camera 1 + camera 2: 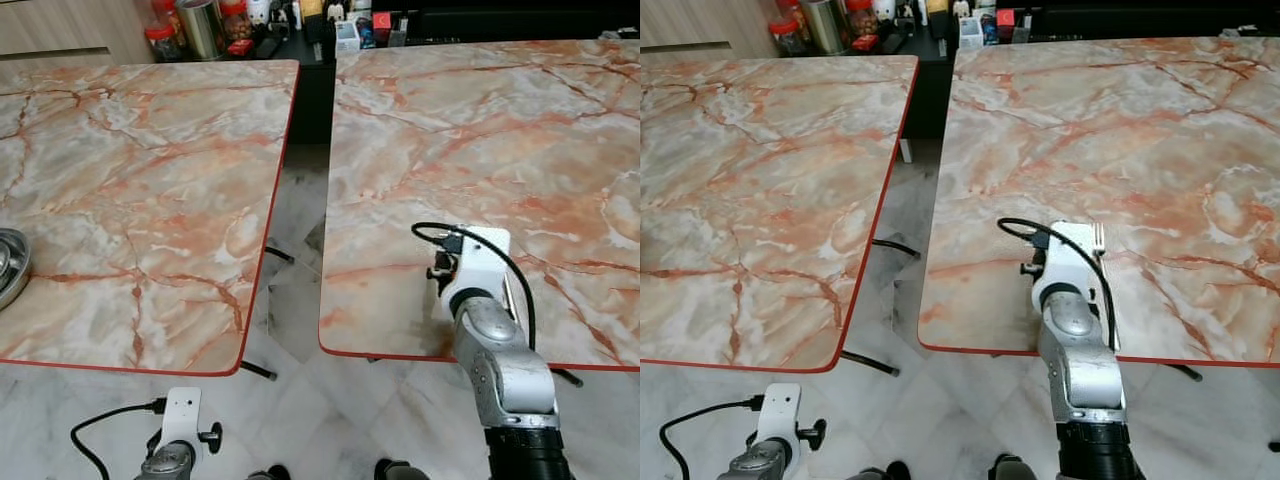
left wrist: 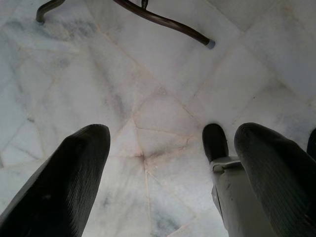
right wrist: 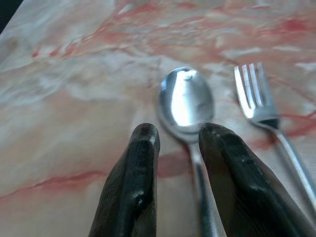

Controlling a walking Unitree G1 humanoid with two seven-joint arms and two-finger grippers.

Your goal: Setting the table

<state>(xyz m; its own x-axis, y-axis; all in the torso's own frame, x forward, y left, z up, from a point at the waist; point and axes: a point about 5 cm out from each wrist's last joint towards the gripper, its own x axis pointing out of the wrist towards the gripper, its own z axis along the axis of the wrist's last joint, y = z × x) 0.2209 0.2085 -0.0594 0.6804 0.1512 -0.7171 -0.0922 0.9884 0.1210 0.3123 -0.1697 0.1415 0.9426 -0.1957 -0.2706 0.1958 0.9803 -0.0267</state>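
the right gripper [image 3: 173,136] is hovering low over the right tabletop [image 1: 520,130], jaws a little apart with the spoon [image 3: 186,103] handle lying between them; i cannot tell whether they are pinching it. the fork [image 3: 256,94] is lying just beside the spoon, apart from it. to place the spoon well, it should be lying parallel to the fork before the jaws are lifting straight away. the left gripper [image 2: 168,163] is hanging idle over the floor [image 2: 163,64], jaws wide and empty.
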